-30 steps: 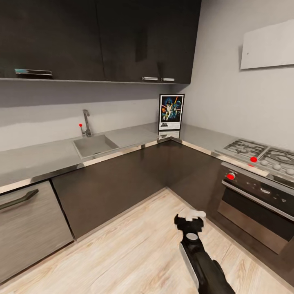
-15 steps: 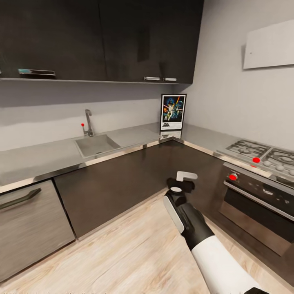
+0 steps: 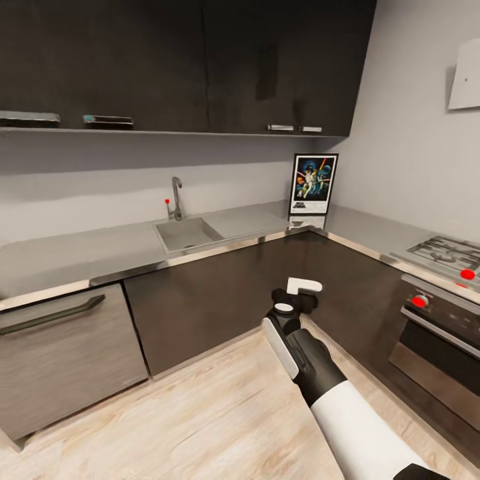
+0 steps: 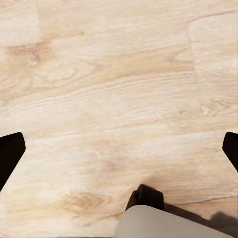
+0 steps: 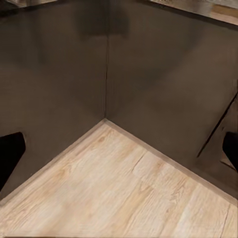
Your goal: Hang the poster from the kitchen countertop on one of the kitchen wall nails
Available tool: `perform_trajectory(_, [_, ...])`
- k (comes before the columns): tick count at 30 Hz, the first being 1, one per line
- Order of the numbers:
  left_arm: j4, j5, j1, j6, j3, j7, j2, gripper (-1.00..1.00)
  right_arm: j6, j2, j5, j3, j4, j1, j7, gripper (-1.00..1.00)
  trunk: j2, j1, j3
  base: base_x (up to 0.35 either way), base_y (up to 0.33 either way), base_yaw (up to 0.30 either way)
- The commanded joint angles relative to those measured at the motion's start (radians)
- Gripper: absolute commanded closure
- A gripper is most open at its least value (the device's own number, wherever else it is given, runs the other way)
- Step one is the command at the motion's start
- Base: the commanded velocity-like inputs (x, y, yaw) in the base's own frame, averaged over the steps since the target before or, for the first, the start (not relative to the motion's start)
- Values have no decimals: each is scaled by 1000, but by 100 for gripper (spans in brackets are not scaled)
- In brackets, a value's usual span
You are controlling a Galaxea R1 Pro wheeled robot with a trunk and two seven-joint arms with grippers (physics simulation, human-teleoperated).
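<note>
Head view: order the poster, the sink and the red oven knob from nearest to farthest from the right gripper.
1. Red oven knob, to the right of the right gripper.
2. Sink, ahead and left, set in the countertop.
3. Poster, upright in the far corner.

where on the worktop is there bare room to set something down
The worktop is bare left of the sink, and between sink and poster. It is tight in the corner by the poster and on the hob.
</note>
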Motion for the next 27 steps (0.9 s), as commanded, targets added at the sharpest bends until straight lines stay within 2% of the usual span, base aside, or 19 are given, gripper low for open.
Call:
perform_trajectory(1, [-1,0,0,-2,1,-1,0,-100,7,0,-5,2,-1,-2,-7,-100,-1,0,-1,0,0,285])
perform_trajectory(11, [-2,0,0,-1,2,-19,1,-100,8,0,-3,2,0,-45,-10,-100,-1,0,-1,1,0,285])
perform_trajectory(14, [-2,0,0,0,2,-22,1,-100,8,0,-4,2,-1,-63,-33,-100,-1,0,-1,103,0,189])
perform_trajectory(17, [-2,0,0,0,3,-24,1,-100,8,0,-4,2,-4,-74,-71,-100,-1,0,-1,243,0,73])
perform_trajectory(21, [-2,0,0,0,3,-24,1,-100,10,0,-3,1,-9,-86,-87,-100,-1,0,-1,306,0,23])
perform_trajectory(27, [-2,0,0,-2,4,-25,3,-100,11,0,0,-2,-6,-138,-125,-100,-1,0,-1,329,0,4])
